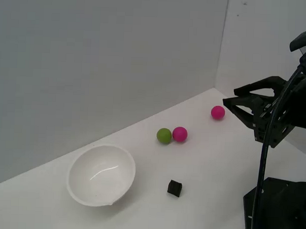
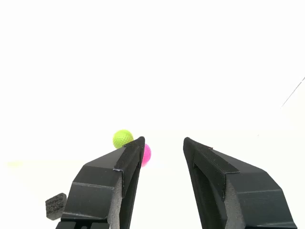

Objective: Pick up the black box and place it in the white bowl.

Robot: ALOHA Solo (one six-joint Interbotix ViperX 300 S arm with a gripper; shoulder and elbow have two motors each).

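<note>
The black box (image 1: 174, 188), a tiny matte cube, sits on the white table to the exterior view's right of the white bowl (image 1: 101, 175). The bowl is large, glossy and empty, with a small notch at its near rim. My gripper (image 1: 229, 96) is open and empty, raised above the table at the exterior view's right, well apart from the box. In the wrist view the open gripper (image 2: 163, 141) fills the foreground and the box (image 2: 55, 206) shows beside one finger. The bowl is out of the wrist view.
A green ball (image 1: 164, 136) touches a pink ball (image 1: 180, 134) mid-table; both show in the wrist view, green (image 2: 123, 139) and pink (image 2: 146, 154). Another pink ball (image 1: 218, 112) lies near the back corner. Grey walls enclose the back. The black robot base (image 1: 278, 211) stands at the right.
</note>
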